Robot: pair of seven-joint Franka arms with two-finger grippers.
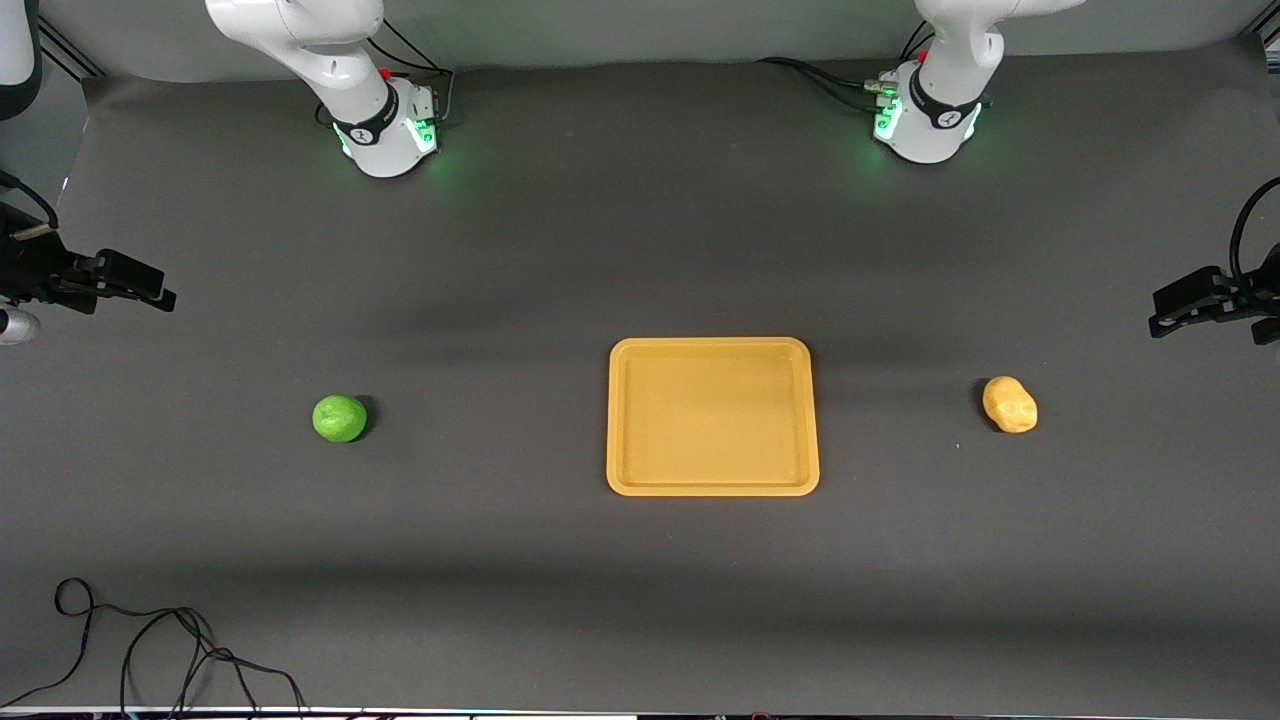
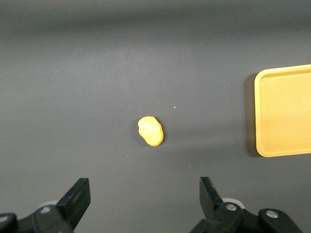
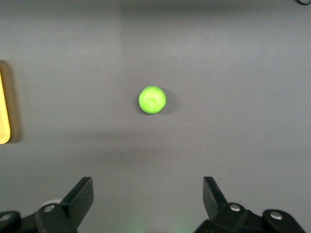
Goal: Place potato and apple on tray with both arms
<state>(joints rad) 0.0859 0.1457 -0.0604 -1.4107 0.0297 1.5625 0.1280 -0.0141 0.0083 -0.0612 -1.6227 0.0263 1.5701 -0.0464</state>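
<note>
Right gripper [image 1: 165, 298]: at about 9 o'clock in the front view, up over the mat at the right arm's end of the table. Its jaws stand wide apart in the right wrist view [image 3: 147, 199], with nothing between them.
Apple [image 1: 340, 418]: on the dark mat [image 1: 560, 250], toward the right arm's end, at about 8 o'clock from the table's middle. It sits alone, well apart from the tray. In the right wrist view [image 3: 152, 100] it lies out ahead of the spread fingers, untouched.
Cable [image 1: 150, 650]: a loose black loop at about 7 o'clock, at the table edge nearest the front camera.
Tray [image 1: 712, 486]: flat on the mat near the middle, between the two fruits, with nothing on it. A corner shows in the left wrist view [image 2: 284, 150].
Potato [image 1: 1010, 405]: on the mat toward the left arm's end, at about 4 o'clock from the table's middle, well apart from the tray. In the left wrist view [image 2: 150, 131] it lies ahead of the fingers, untouched.
Left gripper [image 1: 1157, 322]: at about 3 o'clock, up over the mat at the left arm's end. Its jaws are spread wide in the left wrist view [image 2: 145, 199], holding nothing.
</note>
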